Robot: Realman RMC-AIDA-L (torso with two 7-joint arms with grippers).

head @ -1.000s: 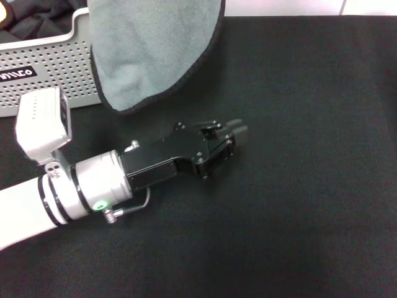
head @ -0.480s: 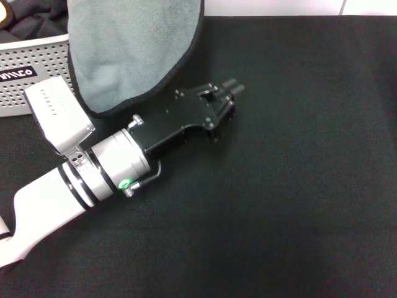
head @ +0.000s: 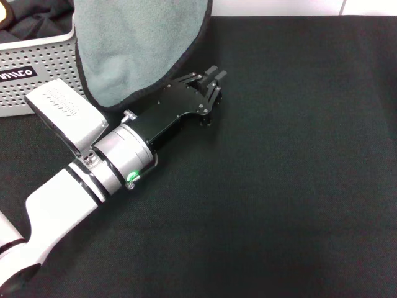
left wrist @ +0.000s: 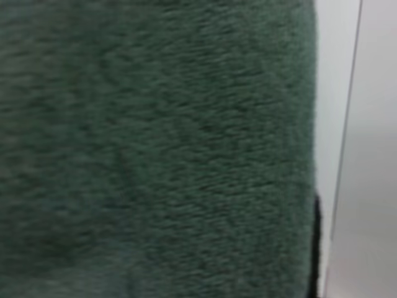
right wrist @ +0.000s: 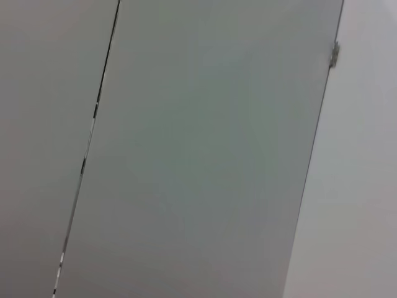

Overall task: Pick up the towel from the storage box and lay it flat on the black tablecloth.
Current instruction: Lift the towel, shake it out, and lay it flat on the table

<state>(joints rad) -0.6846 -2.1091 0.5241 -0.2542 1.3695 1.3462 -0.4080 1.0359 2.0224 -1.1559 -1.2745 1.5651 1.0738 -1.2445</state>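
Note:
The towel (head: pixel 136 43) hangs with its grey-green side facing me and its dark border along the lower edge. Its top runs out of the head view, so what holds it is hidden. It drapes in front of the light grey storage box (head: pixel 37 68) and over the black tablecloth (head: pixel 291 186). My left gripper (head: pixel 214 76) is slightly open and empty, just above the tablecloth and right beside the towel's lower right edge. The left wrist view is filled by the towel (left wrist: pixel 155 149). My right gripper is out of view.
Dark clothing (head: pixel 31 18) lies inside the storage box, which has a black label (head: pixel 17 74) on its front. A pale wall (head: pixel 279 7) runs behind the table's far edge. The right wrist view shows only grey wall panels (right wrist: pixel 198 149).
My left arm has swung away from me and to the left, bringing its gripper from the middle of the tablecloth up to the towel's lower edge. The towel has shifted slightly.

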